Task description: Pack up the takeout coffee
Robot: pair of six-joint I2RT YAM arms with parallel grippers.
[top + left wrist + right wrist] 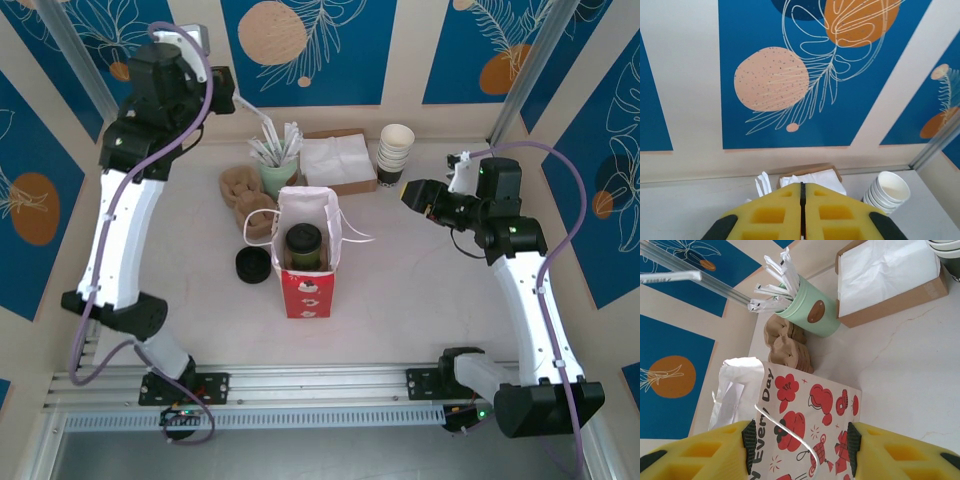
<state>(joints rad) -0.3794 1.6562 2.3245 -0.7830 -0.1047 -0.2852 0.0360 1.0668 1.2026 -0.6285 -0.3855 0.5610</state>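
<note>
Left gripper raised, shut, facing wall; right gripper low, parted, facing bag

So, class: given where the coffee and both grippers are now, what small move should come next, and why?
Probably just carry the straw in the left gripper over to the bag. The takeout coffee already stands inside the red-and-white bag; the right gripper is open, holding nothing, apart from the bag, and the left gripper is shut, off at the back left.
</note>
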